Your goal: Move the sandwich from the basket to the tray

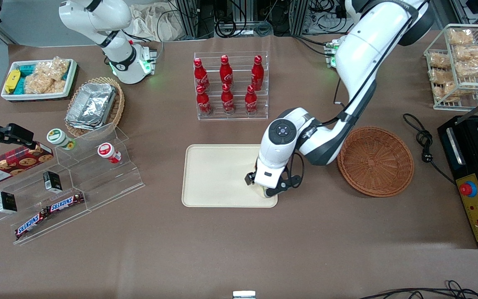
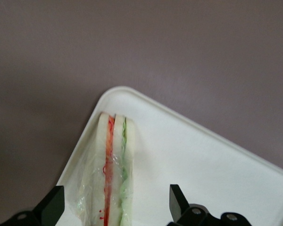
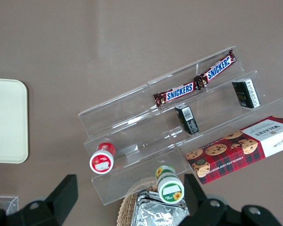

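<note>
The sandwich (image 2: 115, 160), a clear-wrapped wedge with red and green filling lines, rests on edge in a rounded corner of the cream tray (image 2: 203, 165). My left gripper (image 2: 117, 188) is open, one black finger on each side of the sandwich with gaps to both. In the front view the gripper (image 1: 266, 192) is low over the tray (image 1: 218, 174), at the corner nearest the camera toward the working arm's end, and the wrist hides the sandwich. The round reddish-brown basket (image 1: 376, 161) beside the tray, toward the working arm's end, holds nothing.
A clear rack of red cola bottles (image 1: 230, 85) stands farther from the camera than the tray. An acrylic stepped shelf (image 1: 77, 174) with snacks lies toward the parked arm's end. A black appliance (image 1: 477, 174) and its cable (image 1: 425, 145) sit near the basket.
</note>
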Motion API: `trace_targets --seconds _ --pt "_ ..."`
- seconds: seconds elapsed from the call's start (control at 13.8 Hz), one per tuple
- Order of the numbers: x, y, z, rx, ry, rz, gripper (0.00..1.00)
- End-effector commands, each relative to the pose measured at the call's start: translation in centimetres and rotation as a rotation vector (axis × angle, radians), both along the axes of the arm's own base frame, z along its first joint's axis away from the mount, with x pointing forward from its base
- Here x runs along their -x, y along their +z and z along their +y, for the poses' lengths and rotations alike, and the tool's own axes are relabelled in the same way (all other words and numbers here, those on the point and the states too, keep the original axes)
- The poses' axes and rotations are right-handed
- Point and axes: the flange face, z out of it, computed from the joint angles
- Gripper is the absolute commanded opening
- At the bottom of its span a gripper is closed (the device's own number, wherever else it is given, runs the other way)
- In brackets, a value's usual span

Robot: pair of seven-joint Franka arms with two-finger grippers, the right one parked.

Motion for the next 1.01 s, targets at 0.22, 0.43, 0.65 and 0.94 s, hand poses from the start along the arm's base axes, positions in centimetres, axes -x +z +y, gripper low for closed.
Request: trace_targets --seconds 0.22,0.43,0.65,0.94 --pt "-1.0 13.2 11.8 -0.128 0.150 -0.011 1.00" --pt "1.1 16.5 17.0 -0.125 0.040 0.005 1.00" --pt "2.0 20.4 25.7 -0.115 -0.147 0.137 1.00" --pt "2.0 24.8 34.4 -0.080 -0.440 0.235 1.00"
